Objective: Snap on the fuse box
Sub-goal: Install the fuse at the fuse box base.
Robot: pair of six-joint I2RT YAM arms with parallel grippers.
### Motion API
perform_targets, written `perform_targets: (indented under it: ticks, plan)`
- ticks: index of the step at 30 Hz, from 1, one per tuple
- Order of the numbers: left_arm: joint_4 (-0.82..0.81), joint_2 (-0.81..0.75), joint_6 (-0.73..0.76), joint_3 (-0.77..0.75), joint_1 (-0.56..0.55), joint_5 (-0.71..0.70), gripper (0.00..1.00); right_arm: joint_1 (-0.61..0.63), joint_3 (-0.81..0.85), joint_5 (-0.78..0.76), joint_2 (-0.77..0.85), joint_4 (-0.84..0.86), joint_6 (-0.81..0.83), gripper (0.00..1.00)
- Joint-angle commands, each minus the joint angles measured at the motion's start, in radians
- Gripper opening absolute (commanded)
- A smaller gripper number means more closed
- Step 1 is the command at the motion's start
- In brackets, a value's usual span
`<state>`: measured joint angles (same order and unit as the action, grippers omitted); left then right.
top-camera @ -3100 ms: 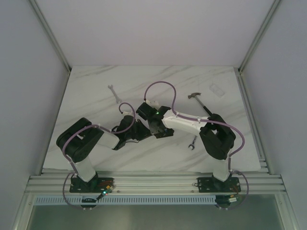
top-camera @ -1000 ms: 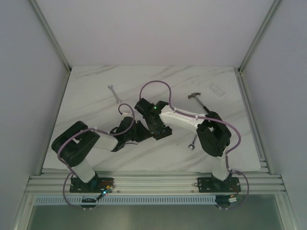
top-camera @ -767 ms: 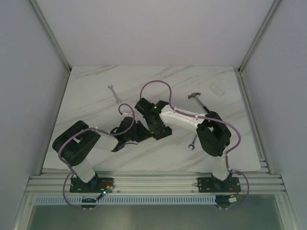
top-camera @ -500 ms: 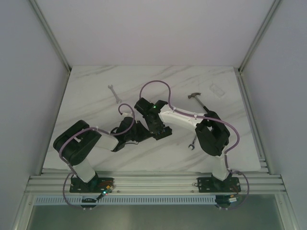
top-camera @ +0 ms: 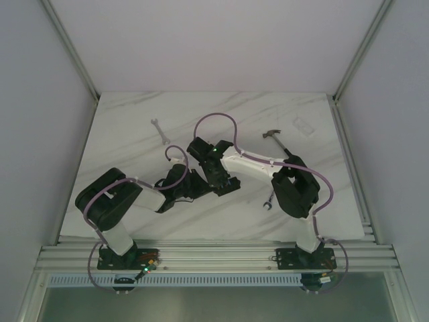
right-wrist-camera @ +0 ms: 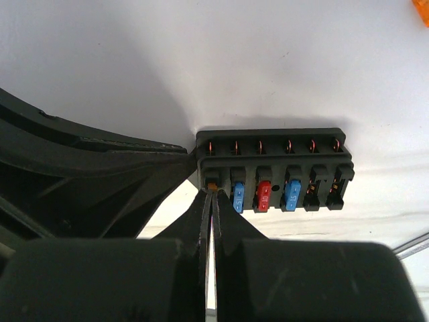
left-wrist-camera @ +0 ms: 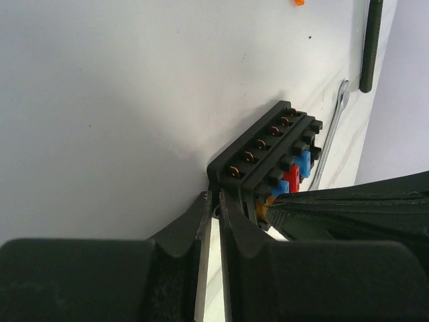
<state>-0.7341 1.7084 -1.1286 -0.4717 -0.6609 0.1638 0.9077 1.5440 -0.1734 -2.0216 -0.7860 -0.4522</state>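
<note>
The right arm's elbow has shifted slightly to the left over the past three seconds, and its purple cable loop has moved with it; both wrists are bunched at mid-table [top-camera: 134, 154]. From above, the fuse box [right-wrist-camera: 275, 151] can be partly seen, as a black block sticking out beside the gripper tips where the two wrists meet. The wrist cameras show it flat on the white surface. It is a black rectangular block with a row of six copper-tipped terminals along one long side, and below them a row of slots holding a blue, a red and a blue fuse. The two slots at the far end look dark.

The left gripper [left-wrist-camera: 216, 201] is closed to a sliver on one short end of the box. The right gripper [right-wrist-camera: 211, 196] has its fingers pressed together on a tiny orange fuse [right-wrist-camera: 212, 185] at the end slot nearest that grip. How deep the fuse sits is hard to make out. A loose orange piece [right-wrist-camera: 422, 13] is cut off at the frame's corner. A wrench [top-camera: 268, 200] lies partly under the right arm.
</note>
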Motion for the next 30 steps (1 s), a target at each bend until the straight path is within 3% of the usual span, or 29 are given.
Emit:
perform_targets:
  ticks: [1,7,18,30]
  plan:
    - [0.073,0.051,0.011,0.025,-0.005,-0.011,0.19,0.011,-0.147,0.037,-0.270,-0.020,-0.007,0.00]
    - [0.071,0.048,0.010,0.030,-0.005,-0.011,0.19,0.014,-0.161,0.058,-0.304,0.022,0.017,0.00]
    - [0.083,0.010,0.024,0.035,-0.005,-0.021,0.20,0.022,-0.097,0.037,0.063,0.068,-0.006,0.00]
    - [0.085,0.004,0.026,0.036,-0.005,-0.022,0.20,0.027,-0.086,0.016,0.124,0.020,-0.039,0.02]
